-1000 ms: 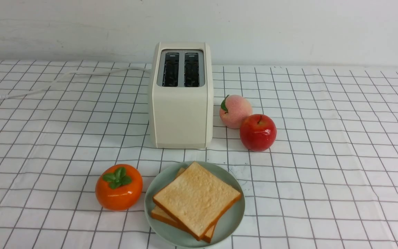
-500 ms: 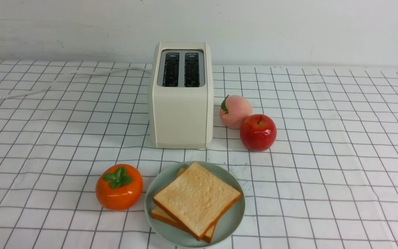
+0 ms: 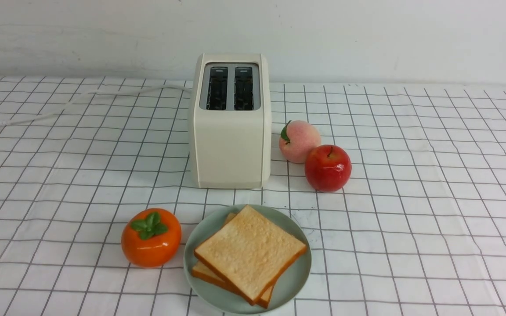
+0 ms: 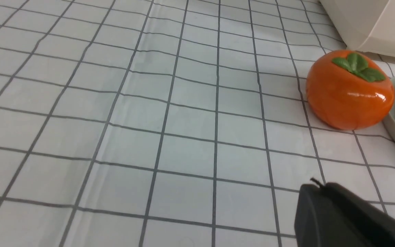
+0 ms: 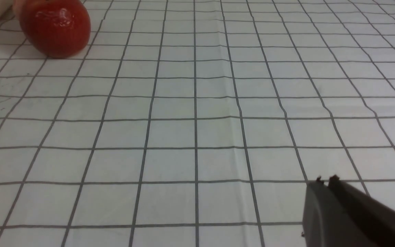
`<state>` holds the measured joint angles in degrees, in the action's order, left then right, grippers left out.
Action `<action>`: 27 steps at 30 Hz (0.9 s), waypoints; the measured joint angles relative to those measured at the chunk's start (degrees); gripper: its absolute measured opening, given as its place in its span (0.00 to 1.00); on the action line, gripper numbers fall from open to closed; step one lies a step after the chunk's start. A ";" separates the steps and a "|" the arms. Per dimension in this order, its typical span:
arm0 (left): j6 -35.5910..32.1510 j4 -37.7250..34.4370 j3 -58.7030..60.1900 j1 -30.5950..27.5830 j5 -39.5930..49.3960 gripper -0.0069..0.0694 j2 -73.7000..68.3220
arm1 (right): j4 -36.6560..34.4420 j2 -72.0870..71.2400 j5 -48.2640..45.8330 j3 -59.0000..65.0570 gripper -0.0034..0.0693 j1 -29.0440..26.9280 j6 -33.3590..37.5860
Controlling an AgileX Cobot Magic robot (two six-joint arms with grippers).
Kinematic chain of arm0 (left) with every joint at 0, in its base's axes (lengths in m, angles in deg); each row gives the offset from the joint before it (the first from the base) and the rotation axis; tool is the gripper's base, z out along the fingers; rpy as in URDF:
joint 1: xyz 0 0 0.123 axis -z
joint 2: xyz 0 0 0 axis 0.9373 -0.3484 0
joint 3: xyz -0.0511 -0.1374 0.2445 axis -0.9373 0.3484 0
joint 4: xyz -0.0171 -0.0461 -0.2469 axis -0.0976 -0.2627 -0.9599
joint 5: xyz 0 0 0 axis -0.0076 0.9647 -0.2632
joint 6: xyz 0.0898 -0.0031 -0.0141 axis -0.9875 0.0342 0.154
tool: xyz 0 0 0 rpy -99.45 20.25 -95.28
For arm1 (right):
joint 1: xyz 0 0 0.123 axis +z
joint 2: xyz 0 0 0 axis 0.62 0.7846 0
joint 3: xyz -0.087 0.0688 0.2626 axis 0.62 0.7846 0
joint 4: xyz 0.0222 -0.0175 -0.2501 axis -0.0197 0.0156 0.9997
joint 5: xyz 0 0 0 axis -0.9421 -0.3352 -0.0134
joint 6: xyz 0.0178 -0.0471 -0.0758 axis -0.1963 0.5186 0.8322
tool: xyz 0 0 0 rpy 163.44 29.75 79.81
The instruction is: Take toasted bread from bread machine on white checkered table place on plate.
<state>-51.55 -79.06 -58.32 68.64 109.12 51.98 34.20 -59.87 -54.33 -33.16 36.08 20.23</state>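
Both slices of toasted bread (image 3: 249, 252) lie stacked on the mint-green plate (image 3: 297, 276) before the toaster (image 3: 231, 145), the lower slice mostly hidden. Neither arm shows from the front. Each wrist view catches only dark fingertips: left pincer (image 4: 315, 185) closed, empty; right pincer (image 5: 325, 181) nearly closed, empty, over the checkered desk (image 5: 183, 120).
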 joint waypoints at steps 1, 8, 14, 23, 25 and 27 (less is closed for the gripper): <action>0.00 0.00 0.00 0.00 0.00 0.07 0.00 | 0.00 0.00 0.00 0.00 0.08 0.00 0.00; 0.23 -0.17 0.00 0.00 0.00 0.07 0.00 | -0.15 0.00 0.00 0.00 0.09 0.00 0.00; 0.23 -0.17 0.00 0.00 0.00 0.07 0.00 | -0.15 0.00 0.00 0.00 0.10 0.00 0.00; 0.23 -0.17 0.00 0.00 0.00 0.07 0.00 | -0.15 0.00 0.00 0.00 0.12 0.00 0.00; 0.23 -0.17 0.00 0.00 0.00 0.07 0.00 | -0.09 0.00 0.00 0.00 0.13 0.00 0.00; 0.23 -0.17 0.00 0.00 0.00 0.07 0.00 | -0.04 0.00 0.00 0.00 0.13 0.00 0.00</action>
<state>-51.31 -79.23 -58.32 68.64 109.12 51.98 34.16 -59.87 -54.33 -33.16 36.08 20.23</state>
